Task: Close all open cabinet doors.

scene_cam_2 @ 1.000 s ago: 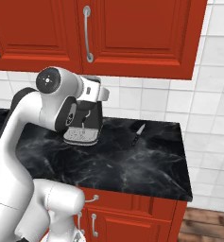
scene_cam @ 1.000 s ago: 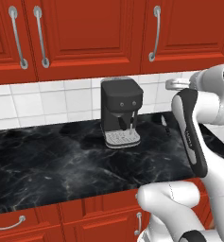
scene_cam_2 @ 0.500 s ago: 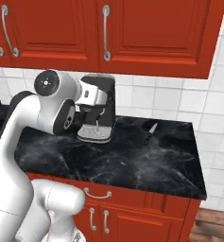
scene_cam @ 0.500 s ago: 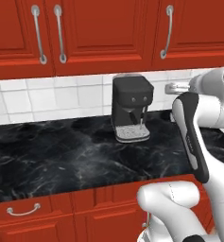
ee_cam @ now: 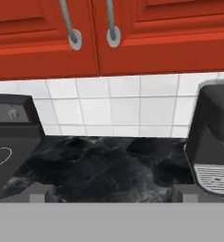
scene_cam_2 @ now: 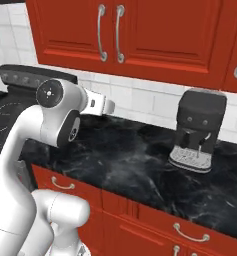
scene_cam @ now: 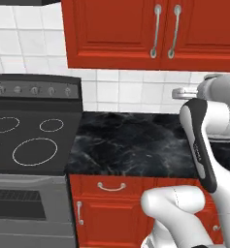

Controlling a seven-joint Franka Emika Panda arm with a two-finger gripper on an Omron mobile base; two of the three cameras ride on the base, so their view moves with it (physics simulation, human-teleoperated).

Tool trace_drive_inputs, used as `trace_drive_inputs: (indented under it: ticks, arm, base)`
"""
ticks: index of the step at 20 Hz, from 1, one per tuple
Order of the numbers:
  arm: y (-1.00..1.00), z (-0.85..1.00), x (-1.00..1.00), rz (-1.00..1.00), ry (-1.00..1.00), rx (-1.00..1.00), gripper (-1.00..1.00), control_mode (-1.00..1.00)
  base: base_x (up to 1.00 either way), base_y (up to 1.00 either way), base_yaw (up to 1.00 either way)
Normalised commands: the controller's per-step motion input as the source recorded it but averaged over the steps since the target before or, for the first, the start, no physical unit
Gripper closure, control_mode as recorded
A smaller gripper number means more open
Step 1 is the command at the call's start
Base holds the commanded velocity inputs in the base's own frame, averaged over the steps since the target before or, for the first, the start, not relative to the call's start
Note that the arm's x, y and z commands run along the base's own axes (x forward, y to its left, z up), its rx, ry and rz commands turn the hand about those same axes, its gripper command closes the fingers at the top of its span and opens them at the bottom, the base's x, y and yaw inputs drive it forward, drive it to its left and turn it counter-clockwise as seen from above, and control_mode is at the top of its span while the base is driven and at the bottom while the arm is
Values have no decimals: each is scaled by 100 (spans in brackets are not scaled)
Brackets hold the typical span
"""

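The whole scene has been shifted rightward in both base views over the last second, so the base has been driven left along the black counter (scene_cam: 131, 145): a stove (scene_cam: 29, 140) has been brought into view at the left, and the coffee machine (scene_cam_2: 197, 130) now stands far right. The 2 cabinet doors (scene_cam: 136, 26) above the counter appear shut, so an open door must be sought further along. The gripper (ee_cam: 113, 194) is held level before the backsplash, jaws apparently wide apart and empty.

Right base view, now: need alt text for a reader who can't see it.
Two tall glossy red wall-cabinet doors hang shut side by side, their curved silver bar handles adjacent, above a black marble counter. A black coffee machine stands on the counter at right; the white robot arm rises at left, before a black stove.
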Motion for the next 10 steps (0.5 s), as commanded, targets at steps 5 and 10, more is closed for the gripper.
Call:
trace_drive_inputs:
  ticks: [5, 10]
  arm:
    - [0, 0, 0, 0, 0, 0, -100, 100]
    - [0, 0, 0, 0, 0, 0, -100, 100]
  base:
    - [-9, 86, 52]
    - [-7, 79, 53]
